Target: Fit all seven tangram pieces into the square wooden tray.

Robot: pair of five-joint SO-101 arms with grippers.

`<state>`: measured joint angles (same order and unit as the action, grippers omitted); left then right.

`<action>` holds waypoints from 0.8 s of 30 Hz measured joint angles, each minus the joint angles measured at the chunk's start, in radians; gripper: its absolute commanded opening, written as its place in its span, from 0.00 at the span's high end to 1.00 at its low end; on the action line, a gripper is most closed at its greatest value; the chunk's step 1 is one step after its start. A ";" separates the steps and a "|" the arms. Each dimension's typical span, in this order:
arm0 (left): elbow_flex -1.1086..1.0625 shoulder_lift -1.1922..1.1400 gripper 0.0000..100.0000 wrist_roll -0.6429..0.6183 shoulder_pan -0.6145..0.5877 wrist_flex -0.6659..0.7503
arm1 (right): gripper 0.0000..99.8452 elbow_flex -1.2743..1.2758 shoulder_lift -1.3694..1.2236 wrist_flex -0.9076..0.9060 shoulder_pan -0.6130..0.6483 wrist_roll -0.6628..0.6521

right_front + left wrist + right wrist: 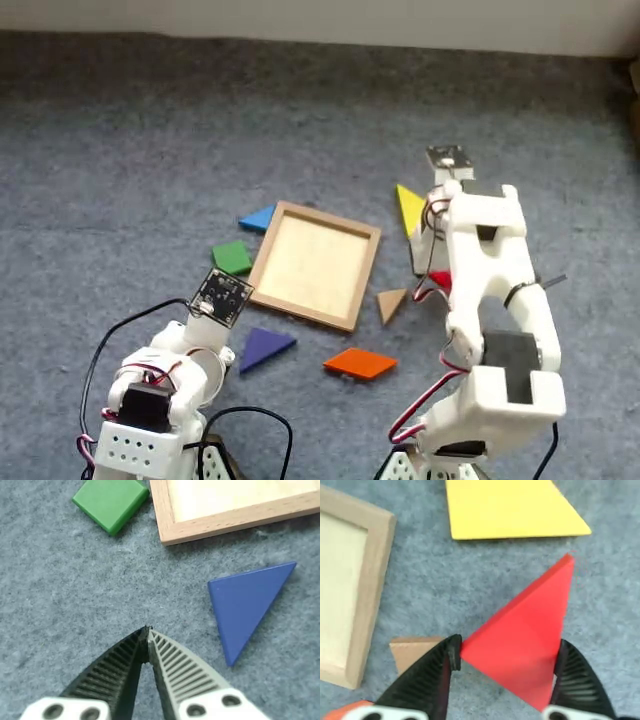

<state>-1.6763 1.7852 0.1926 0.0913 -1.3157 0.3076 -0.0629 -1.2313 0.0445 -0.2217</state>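
The square wooden tray (330, 222) lies empty at the middle of the grey carpet. My right gripper (507, 647) is shut on the red triangle (530, 630), one finger on each side, beside the tray's right edge (370, 580). The yellow triangle (510, 507) lies just beyond it, and the small tan triangle (412, 650) is close by. My left gripper (148, 630) is shut and holds nothing, over bare carpet near the tray's front left corner (225, 522). The dark blue triangle (247, 605) and green square (111, 501) lie either side of it.
A light blue triangle (260, 218) touches the tray's far left corner. An orange parallelogram (360, 363) lies in front of the tray, with its tip (340, 711) near my right gripper. A small metal part (447, 157) is fixed to the far end of the right arm. Open carpet stretches behind the tray.
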 measured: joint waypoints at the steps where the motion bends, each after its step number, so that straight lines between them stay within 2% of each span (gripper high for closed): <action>1: 0.000 0.000 0.99 0.000 0.000 0.000 | 0.80 0.000 0.023 -0.015 0.000 -0.003; 5: 0.000 0.000 0.99 0.000 0.000 0.000 | 0.80 0.000 0.078 -0.066 0.006 -0.006; 9: 0.000 0.000 0.99 0.000 0.000 0.000 | 0.80 0.000 0.104 -0.123 0.103 0.002; 15: 0.000 0.000 0.99 0.000 0.000 0.000 | 0.80 0.002 0.107 -0.141 0.284 0.218; 24: 0.000 0.000 0.99 0.000 0.000 0.000 | 0.80 -0.048 0.107 -0.115 0.468 0.557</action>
<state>-1.6763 1.7852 0.1926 0.0913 -1.3157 0.2601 0.0445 -1.3464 0.5125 0.3353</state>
